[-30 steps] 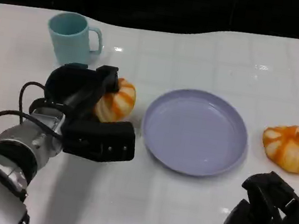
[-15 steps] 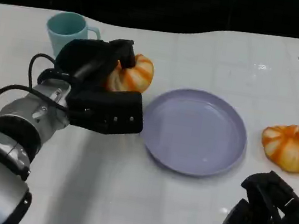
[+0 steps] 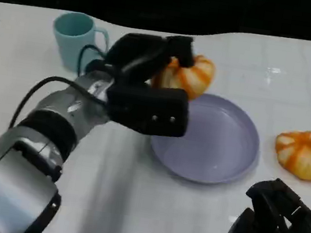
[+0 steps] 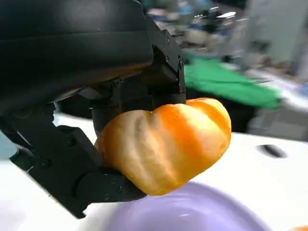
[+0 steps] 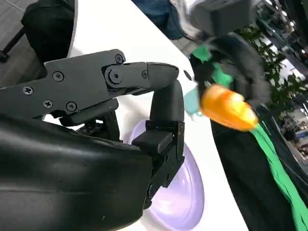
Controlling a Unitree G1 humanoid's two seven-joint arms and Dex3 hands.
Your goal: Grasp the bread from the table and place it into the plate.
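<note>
Lifted since earlier, left robot hand point(image 3: 147, 92) grips bread point(image 3: 188, 75) above plate point(image 3: 220, 155) rim, long axis toward plate; right robot hand point(image 3: 279, 229) shut.

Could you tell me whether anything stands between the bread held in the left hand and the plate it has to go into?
Nothing visible does. The left hand holds the round orange-striped bread raised at the far rim of the shallow lavender plate, whose surface is bare. The teal mug and a second orange bread sit off to the sides.
</note>
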